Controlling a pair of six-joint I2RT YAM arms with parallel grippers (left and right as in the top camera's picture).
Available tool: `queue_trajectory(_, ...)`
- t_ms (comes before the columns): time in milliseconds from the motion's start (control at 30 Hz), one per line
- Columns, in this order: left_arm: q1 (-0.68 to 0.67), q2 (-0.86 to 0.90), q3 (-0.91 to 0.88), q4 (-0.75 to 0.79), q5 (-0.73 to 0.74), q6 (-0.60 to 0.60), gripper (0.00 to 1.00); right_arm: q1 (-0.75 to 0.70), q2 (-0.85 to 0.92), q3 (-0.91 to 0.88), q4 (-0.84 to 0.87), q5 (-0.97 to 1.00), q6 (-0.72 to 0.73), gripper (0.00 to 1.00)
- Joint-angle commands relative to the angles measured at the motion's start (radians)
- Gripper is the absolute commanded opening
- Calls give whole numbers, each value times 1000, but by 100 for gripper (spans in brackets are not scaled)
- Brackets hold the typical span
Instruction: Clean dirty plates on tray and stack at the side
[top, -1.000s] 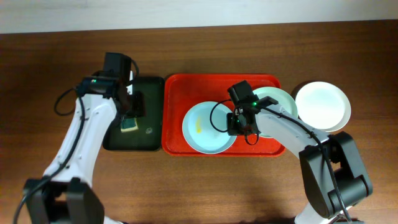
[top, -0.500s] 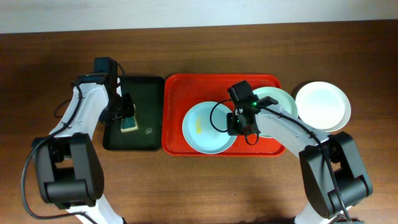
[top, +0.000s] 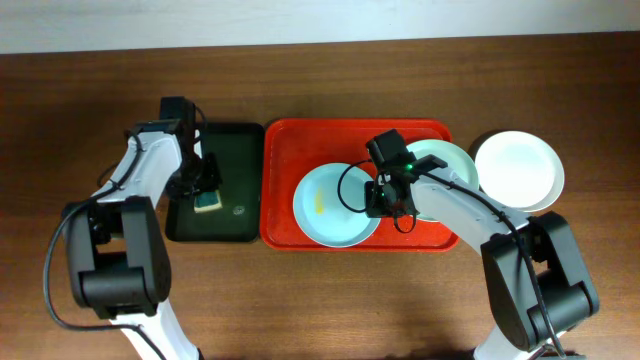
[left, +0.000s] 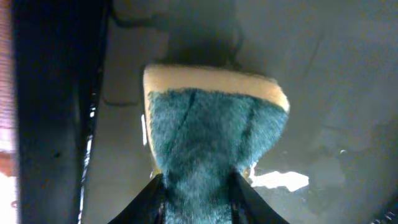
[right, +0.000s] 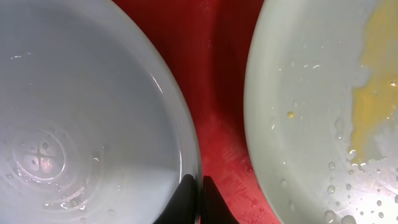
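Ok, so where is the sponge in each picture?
Overhead: the sponge sits left of the middle, on the dark tray.
Left wrist: the sponge fills the middle, green side toward the camera, pinched at the bottom by the left gripper.
Right wrist: not in it.
Shared landmark: the dark tray under the sponge shows in the overhead and left wrist views.
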Motion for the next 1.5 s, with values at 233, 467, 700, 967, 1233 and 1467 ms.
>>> queue_trajectory(233, -6, 43, -6, 7, 26, 23, 0, 3, -16, 0, -11, 26, -2, 4)
queue_trajectory(467, -8, -166, -5, 9, 50, 66, 0, 3, -16, 0, -11, 26, -3, 22)
queue_trajectory(700, -29, -327, -5, 4, 46, 66, 0, 3, -13, 0, -7, 27, -3, 28)
queue_trajectory(967, -31, -325, -61, 62, 46, 66, 0, 4, 5, 0, 3, 26, -3, 17)
queue_trajectory(1233, -31, -325, -174, 191, 46, 108, 0, 4, 17, 0, 13, 26, -2, 4)
queue_trajectory(1467, -31, -325, -233, 277, 47, 137, 0, 4, 17, 0, 14, 26, 1, 4)
